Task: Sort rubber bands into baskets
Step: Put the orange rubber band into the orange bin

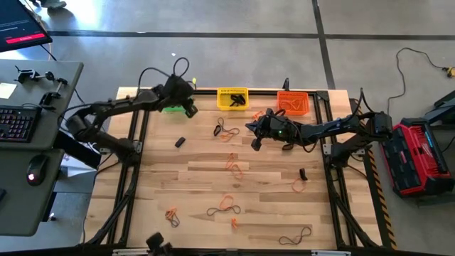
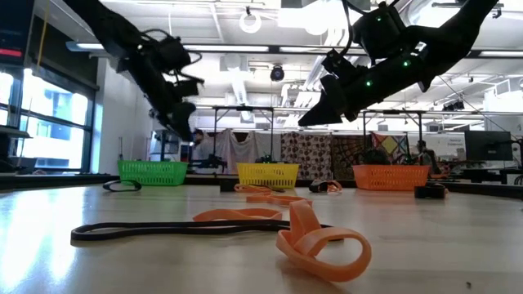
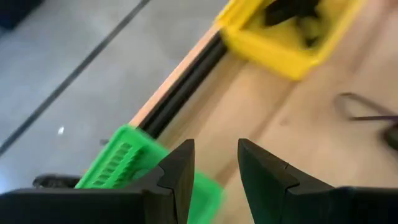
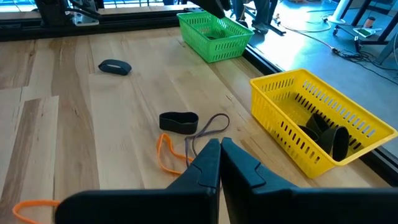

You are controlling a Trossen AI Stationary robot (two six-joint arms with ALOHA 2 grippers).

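While the left gripper (image 1: 189,108) hangs over the green basket (image 1: 170,108) with its fingers apart and empty, the right gripper (image 1: 254,135) hovers pinched together near the yellow basket (image 1: 232,99); rubber bands (image 1: 227,131) lie scattered across the table (image 1: 206,178).

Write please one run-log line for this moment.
left tool: open, empty, above green basket | right tool: shut, empty, over table centre | yellow basket: dark bands inside | loose rubber bands on table
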